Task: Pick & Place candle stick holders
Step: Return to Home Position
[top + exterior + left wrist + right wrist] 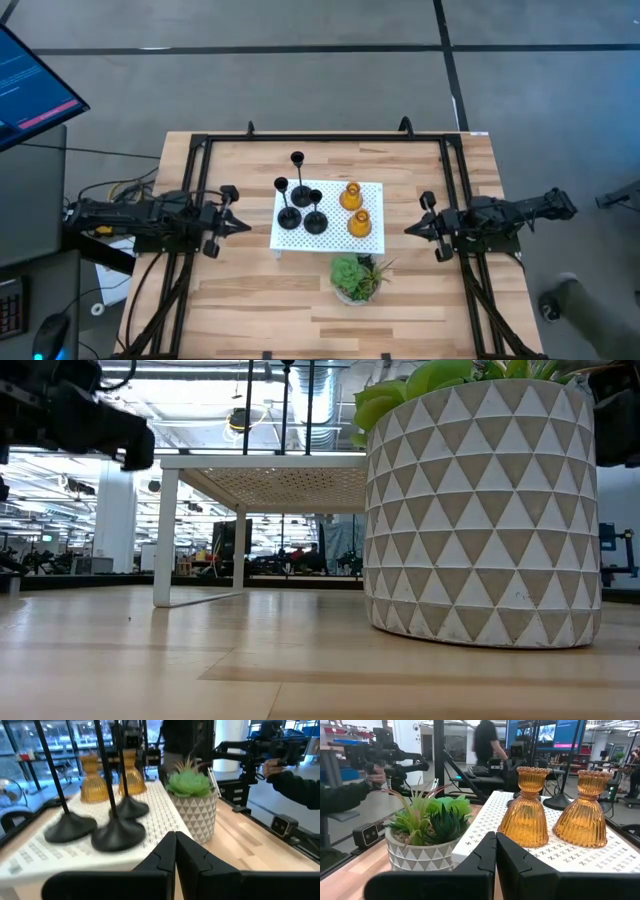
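Observation:
Three black candle stick holders (300, 195) with round bases and thin stems stand on a white perforated stand (372, 190) at the table's middle; they also show in the left wrist view (118, 832). Two amber-orange holders (351, 196) (361, 223) stand on the stand's right part and show in the right wrist view (526, 815) (582, 812). My left gripper (245, 225) is shut and empty, left of the stand. My right gripper (408, 230) is shut and empty, right of the stand.
A green plant in a white triangle-patterned pot (357, 277) stands just in front of the stand, toward the near edge. A black frame (320, 139) runs along the table's far and side edges. A person shows in the room beyond (485, 742).

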Tool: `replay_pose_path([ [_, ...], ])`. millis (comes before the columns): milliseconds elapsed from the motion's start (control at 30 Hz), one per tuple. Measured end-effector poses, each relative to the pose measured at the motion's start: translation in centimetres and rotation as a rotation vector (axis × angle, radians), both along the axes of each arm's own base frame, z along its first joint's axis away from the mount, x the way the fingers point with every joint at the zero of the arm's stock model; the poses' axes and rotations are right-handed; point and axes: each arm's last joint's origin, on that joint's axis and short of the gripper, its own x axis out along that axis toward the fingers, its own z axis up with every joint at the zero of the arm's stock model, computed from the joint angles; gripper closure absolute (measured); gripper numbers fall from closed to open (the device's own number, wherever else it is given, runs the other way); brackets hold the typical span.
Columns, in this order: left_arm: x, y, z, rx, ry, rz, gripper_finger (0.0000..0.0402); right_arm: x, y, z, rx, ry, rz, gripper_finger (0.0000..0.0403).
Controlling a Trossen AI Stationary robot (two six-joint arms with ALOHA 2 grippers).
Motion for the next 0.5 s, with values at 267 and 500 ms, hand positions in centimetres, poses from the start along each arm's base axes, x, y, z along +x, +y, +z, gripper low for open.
replay_pose_path([
  [267, 0.6, 0.0, -1.9, -0.046, 0.012, -0.005, 0.0394, 0.0, 0.0, 0.0, -0.055, -0.009, -0.002, 0.0403],
  [500, 0.6, 0.0, -1.8, -0.047, 0.006, -0.005, 0.0394, 0.0, 0.0, 0.0, -0.021, -0.002, -0.002, 0.0403],
])
